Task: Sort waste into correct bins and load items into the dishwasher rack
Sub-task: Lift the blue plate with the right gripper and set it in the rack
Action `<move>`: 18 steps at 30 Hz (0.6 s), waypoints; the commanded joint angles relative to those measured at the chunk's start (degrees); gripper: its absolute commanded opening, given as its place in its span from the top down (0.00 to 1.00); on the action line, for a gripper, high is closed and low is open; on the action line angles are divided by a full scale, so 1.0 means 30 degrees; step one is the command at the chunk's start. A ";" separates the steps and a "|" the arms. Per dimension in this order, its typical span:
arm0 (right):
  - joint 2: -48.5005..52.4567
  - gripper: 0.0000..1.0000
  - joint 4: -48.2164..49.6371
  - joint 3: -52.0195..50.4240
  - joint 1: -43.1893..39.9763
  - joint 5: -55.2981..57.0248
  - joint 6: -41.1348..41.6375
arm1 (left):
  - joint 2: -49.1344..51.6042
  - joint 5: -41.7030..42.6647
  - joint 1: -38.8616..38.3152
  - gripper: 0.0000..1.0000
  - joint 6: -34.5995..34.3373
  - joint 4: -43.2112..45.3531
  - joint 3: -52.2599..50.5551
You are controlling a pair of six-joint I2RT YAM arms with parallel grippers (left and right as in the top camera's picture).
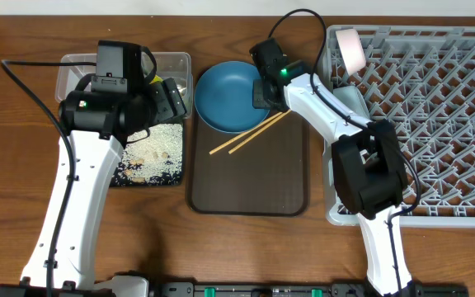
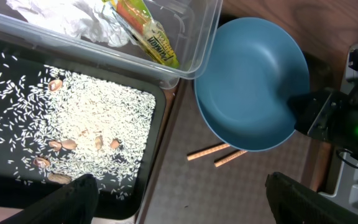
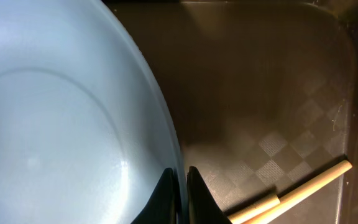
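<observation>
Pinching rim of large dark blue round bowl with right fingers; holding left fingers wide, empty

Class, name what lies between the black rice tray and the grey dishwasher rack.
The brown serving tray, carrying the blue bowl and two chopsticks, as the overhead view shows.

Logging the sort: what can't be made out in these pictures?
- Overhead: the left arm covers most of the clear rectangular plastic tub, hiding its contents.
- Left wrist: the top edge cuts off the crumpled white tissue and the yellow-green snack wrapper.
- Left wrist: the large dark blue bowl hides most of the two thin wooden chopsticks.
- Overhead: the right arm hides the grey plastic rack along its left side.
</observation>
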 commanded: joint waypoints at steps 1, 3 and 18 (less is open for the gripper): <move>0.0029 0.99 -0.0452 -0.0109 -0.0423 0.0714 -0.0007 | 0.0066 -0.0168 0.0080 0.11 0.0117 -0.0058 -0.0058; -0.0175 0.99 -0.0568 -0.0102 -0.0699 0.0576 -0.0015 | 0.0066 -0.0168 0.0080 0.11 0.0117 -0.0058 -0.0058; -1.0346 0.99 -0.1260 -0.0066 -0.3053 0.5559 -0.1392 | 0.0066 -0.0168 0.0080 0.11 0.0117 -0.0058 -0.0051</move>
